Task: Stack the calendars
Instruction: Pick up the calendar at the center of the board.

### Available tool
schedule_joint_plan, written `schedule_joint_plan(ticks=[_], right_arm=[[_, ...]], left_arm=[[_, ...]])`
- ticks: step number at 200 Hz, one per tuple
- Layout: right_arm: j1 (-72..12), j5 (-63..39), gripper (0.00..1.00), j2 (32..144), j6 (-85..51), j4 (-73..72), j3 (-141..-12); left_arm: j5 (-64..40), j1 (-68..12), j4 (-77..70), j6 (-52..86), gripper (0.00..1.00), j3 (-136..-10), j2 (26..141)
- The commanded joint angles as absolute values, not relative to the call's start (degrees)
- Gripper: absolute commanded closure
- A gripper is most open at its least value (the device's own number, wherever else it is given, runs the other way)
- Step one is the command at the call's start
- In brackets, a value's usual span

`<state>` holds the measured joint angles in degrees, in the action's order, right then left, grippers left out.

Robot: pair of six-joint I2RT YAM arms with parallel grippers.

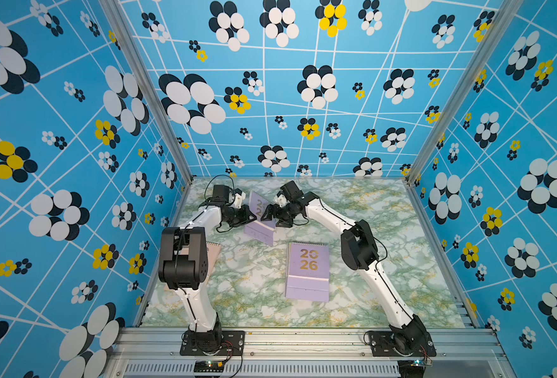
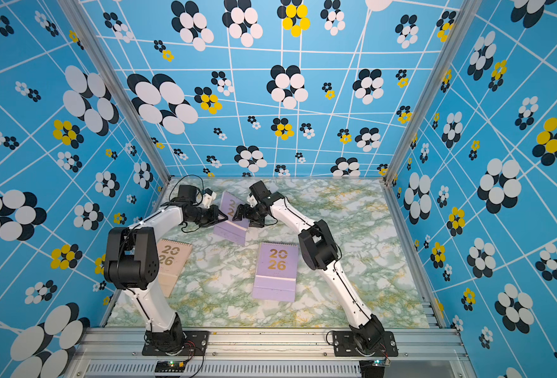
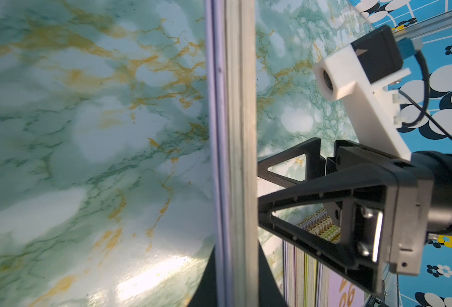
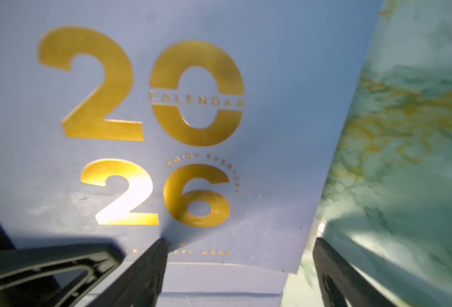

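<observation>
Front lavender calendar (image 1: 307,273) lay on the counter (image 1: 385,261), peach calendar (image 2: 172,261) off beside it, both unstacked. Behind it, left end effector (image 1: 250,218) clenched a tilted lavender calendar (image 1: 256,200); right end effector (image 1: 268,214) was released. Most stacking looked undone.

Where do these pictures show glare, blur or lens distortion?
Right wrist view: glare whitens the lower gold "2" on the lavender calendar, and the fingers near the lens are blurred. Left wrist view: the held calendar, edge-on at the lens, is soft; a bright reflection lies on the table. Both top views: sharp, but the wide lens bends the wall lines.
</observation>
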<state>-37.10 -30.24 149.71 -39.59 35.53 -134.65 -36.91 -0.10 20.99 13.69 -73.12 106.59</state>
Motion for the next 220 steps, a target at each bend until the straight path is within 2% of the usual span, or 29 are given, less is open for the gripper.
schedule_joint_plan(ticks=[1,36,96,128,170,220], right_arm=[[-37.04,-28.5,0.14,144.41,-38.35,33.76,-130.61],[-34.02,-27.98,0.14,134.64,-37.28,27.05,-118.86],[-27.05,-36.24,0.16,115.01,-39.09,-0.06,-92.66],[-26.1,-41.64,0.18,111.62,-40.17,-9.58,-85.35],[-26.1,-44.13,0.23,110.76,-44.23,-18.09,-81.93],[-26.76,-44.94,0.23,111.74,-44.99,-21.06,-81.79]], left_arm=[[-38.13,0.59,20.45,12.33,1.0,-73.26,102.97],[-45.89,2.57,13.4,16.25,1.0,-71.59,99.55],[-58.46,3.28,-8.76,27.59,1.0,-64.25,94.95],[-62.35,3.26,-22.19,36.48,1.0,-60.8,94.71],[-63.47,2.9,-22.51,36.28,1.0,-59.8,93.11],[-65.51,1.63,-25.16,37.82,1.0,-58.85,92.28]])
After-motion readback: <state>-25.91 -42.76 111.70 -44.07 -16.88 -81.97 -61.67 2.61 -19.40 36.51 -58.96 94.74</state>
